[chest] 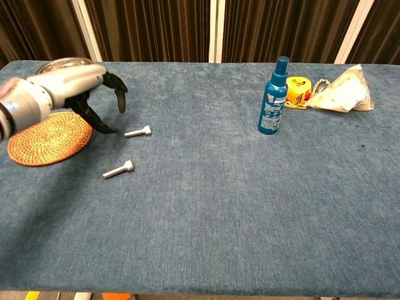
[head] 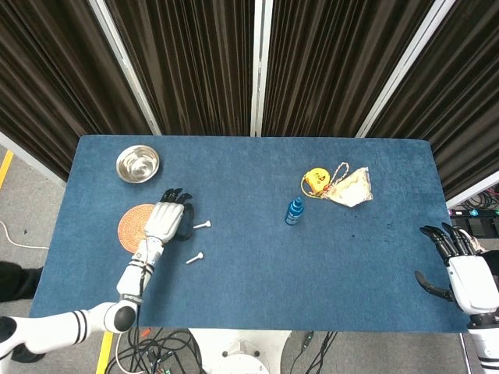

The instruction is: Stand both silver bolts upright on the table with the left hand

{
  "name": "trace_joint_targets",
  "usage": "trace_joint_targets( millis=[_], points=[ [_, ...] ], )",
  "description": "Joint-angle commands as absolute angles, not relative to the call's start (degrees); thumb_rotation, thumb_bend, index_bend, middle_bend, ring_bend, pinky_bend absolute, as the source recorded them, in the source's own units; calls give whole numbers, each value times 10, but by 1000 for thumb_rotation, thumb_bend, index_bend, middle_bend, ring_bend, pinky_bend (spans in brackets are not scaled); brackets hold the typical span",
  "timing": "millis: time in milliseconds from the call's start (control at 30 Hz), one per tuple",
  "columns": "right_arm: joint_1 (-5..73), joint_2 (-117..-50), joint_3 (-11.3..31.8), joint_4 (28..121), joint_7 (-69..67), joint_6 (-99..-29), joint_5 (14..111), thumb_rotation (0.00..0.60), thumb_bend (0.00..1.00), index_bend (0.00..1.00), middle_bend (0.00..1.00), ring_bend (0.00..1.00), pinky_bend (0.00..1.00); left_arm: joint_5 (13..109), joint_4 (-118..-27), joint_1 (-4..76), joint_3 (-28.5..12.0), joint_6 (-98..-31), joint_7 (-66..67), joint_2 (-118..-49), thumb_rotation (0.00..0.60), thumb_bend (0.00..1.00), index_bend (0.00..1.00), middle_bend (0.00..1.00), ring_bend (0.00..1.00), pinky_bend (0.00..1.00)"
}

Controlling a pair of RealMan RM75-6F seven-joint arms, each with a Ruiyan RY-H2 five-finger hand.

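— Across the left half of the blue table [head: 249,265], what lay around the two bolts?

— Both silver bolts lay flat on the cloth. The upper bolt [head: 202,225] was just beside the left hand [head: 166,220], and the lower bolt [head: 194,258] lay a little nearer the front edge, apart from the hand. In the chest view the upper bolt [chest: 137,131] sat just off the dark fingertips [chest: 106,129] and the lower bolt [chest: 118,169] lay below and to the left of it.

— And the left hand itself?

— It held nothing. Its fingers were spread and curved downward above the cloth, over the right edge of the woven mat [head: 138,230]. Whether a fingertip touched the cloth, I could not tell.

— Anything crowding the bolts?

— Only the mat, just to their left, partly covered by the hand. A steel bowl [head: 138,164] stood behind the mat, near the far left corner. The cloth to the right of the bolts ran bare up to the blue spray bottle [head: 295,210], which stood upright well apart from them.

— What was further right?

— A yellow tape measure [head: 315,181] and a crumpled white bag [head: 352,187] lay touching each other behind the bottle.

— The right hand?

— It [head: 460,269] hung off the table's right edge with its fingers apart, holding nothing.
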State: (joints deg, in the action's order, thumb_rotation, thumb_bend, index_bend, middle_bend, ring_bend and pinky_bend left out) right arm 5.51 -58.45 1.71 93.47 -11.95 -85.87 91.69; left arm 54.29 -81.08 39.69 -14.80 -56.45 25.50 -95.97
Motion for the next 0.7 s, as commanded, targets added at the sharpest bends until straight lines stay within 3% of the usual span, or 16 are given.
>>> trace_joint_targets(
  millis=[33, 700],
  points=[
    [54, -585, 17, 934, -120, -859, 916, 600, 183, 129, 152, 31, 98, 517, -792, 405, -148, -570, 267, -982, 600, 207, 477, 163, 36, 13],
    [44, -585, 13, 930, -125, -869, 917, 600, 183, 129, 152, 31, 98, 459, -737, 427, -155, -561, 272, -1034, 600, 305, 502, 162, 28, 0]
  ],
)
